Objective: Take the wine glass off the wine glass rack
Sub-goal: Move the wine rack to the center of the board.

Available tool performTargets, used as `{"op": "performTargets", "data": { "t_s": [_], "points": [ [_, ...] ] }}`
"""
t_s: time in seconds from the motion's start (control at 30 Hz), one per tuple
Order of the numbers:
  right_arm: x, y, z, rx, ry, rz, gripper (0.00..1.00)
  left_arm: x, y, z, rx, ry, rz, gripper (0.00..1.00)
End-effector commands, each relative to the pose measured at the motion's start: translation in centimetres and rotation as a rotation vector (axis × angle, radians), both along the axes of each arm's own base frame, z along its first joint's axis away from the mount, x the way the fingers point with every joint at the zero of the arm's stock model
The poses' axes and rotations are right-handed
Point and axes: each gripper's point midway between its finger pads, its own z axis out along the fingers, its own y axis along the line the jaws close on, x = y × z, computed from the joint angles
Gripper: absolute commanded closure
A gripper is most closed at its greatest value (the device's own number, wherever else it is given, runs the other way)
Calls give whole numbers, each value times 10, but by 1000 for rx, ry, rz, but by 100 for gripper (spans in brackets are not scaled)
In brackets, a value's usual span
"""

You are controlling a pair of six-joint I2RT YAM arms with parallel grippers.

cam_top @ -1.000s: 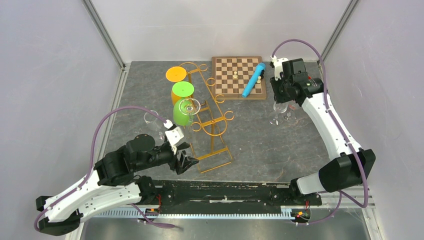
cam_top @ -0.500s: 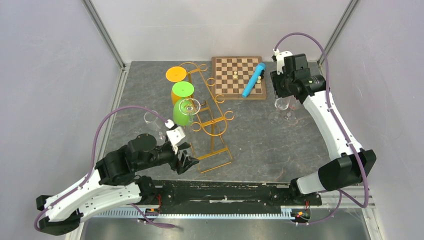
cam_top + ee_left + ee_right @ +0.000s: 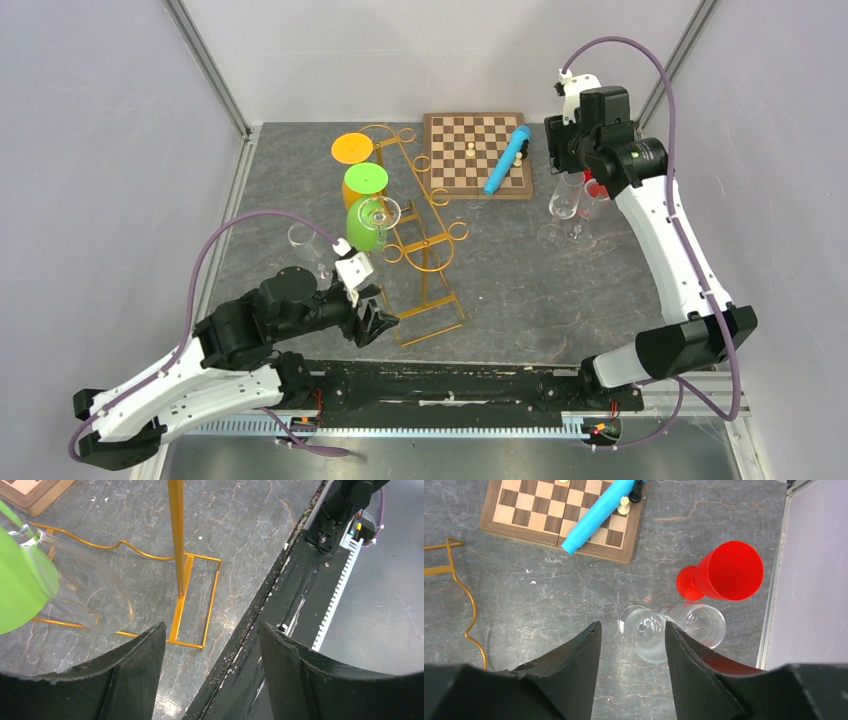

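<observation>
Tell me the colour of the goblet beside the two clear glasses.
Red. The goblet shows best in the right wrist view.

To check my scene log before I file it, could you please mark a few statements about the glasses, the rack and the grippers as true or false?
1. The blue tube lies on the chessboard. True.
2. The red glass hangs on the wine glass rack. False: it stands on the table beside two clear glasses.
3. The left gripper and the right gripper are both open, holding nothing. True.
4. The rack holds no glasses. False: an orange glass and green glasses are on it.
</observation>
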Motion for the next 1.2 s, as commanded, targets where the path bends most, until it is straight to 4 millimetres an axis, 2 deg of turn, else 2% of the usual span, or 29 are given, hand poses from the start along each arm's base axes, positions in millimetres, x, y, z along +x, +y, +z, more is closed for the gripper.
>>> {"op": "performTargets", "data": {
  "t_s": [0.0,0.13,0.23,0.53,0.77,0.9,1.1,1.17],
  "points": [
    [2,3,40,57,-121,-2,46,5,-4,6,-44,17,42,26],
    [-4,17,55,121,-168,60,45,7,-3,6,-43,14,50,26],
    [-15,37,65,196,-204,169,41,8,-2,7,-44,8,60,26],
    [-63,79,68,364,-304,438,37,15,4,10,-48,-16,105,26],
    [-110,109,45,443,-304,635,36,17,10,19,-82,-44,129,27],
    [-140,125,32,370,-343,787,35,19,17,24,-105,-71,159,27],
    [-181,147,-5,349,-367,981,32,25,34,38,-165,-122,236,30],
    [-188,153,-14,369,-394,1027,31,28,40,43,-188,-139,265,30]
  ]
}}
